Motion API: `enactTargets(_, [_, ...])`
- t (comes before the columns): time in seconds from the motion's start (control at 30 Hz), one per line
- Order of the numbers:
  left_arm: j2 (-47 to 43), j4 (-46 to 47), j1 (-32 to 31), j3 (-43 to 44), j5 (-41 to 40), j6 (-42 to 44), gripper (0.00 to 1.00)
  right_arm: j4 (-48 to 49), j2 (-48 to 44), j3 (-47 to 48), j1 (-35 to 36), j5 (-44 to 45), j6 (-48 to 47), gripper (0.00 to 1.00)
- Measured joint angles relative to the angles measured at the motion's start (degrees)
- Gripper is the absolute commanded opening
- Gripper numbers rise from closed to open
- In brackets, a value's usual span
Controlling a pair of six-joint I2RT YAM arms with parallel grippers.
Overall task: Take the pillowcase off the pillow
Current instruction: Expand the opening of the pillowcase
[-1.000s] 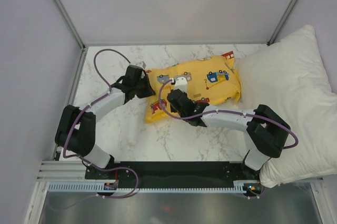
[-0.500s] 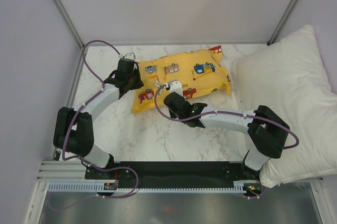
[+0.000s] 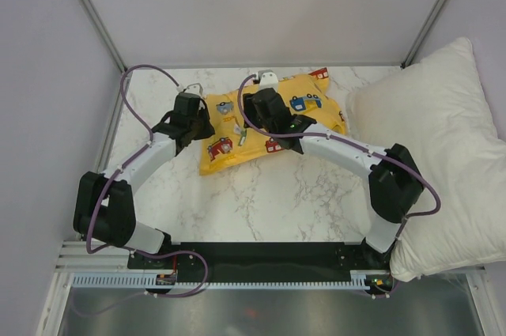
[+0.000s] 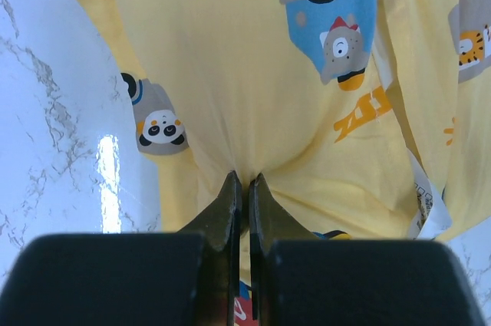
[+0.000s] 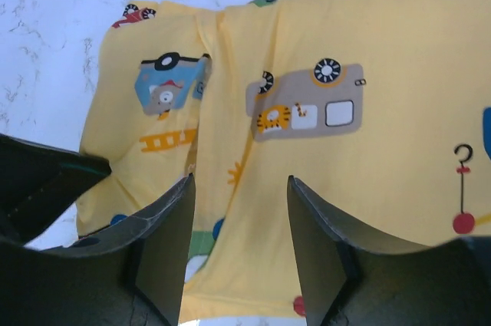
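Observation:
The yellow pillowcase (image 3: 320, 118) with cartoon vehicles lies rumpled on the marble table, far of centre. The pillow does not show; the case covers anything inside it. My left gripper (image 3: 204, 117) is at the case's left end. The left wrist view shows this gripper (image 4: 240, 180) shut on a pinched fold of the pillowcase (image 4: 253, 57). My right gripper (image 3: 257, 115) hangs over the middle of the case. In the right wrist view it (image 5: 241, 180) is open, with the pillowcase (image 5: 322, 180) below the fingers and nothing between them.
A much larger white pillow (image 3: 443, 154) fills the right side and overhangs the table's edge. Grey walls and metal frame posts (image 3: 91, 12) close in the back and sides. A white sewn label (image 4: 426, 203) sticks out of the case.
The right gripper has opened and swung from the case's near edge to above its middle. The left gripper, still shut, has pulled the case left and farther back.

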Motion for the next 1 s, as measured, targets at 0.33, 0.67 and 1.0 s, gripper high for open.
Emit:
enactTargets(0.33, [0.0, -0.1, -0.1, -2.9, 0.4, 0.0, 0.02, -1.4, 13.3, 7.0, -0.4, -5.3, -0.6, 0.66])
enactTargets(0.67, [-0.3, 0.0, -0.5, -4.0, 0.3, 0.0, 0.02, -5.1, 15.3, 6.0, 1.8, 4.2, -1.9, 0.0])
enactTargets(1.0, [0.2, 0.0, -1.0, -3.7, 0.9, 0.0, 0.02, 4.2, 4.5, -9.7, 2.1, -1.0, 0.8, 0.0])
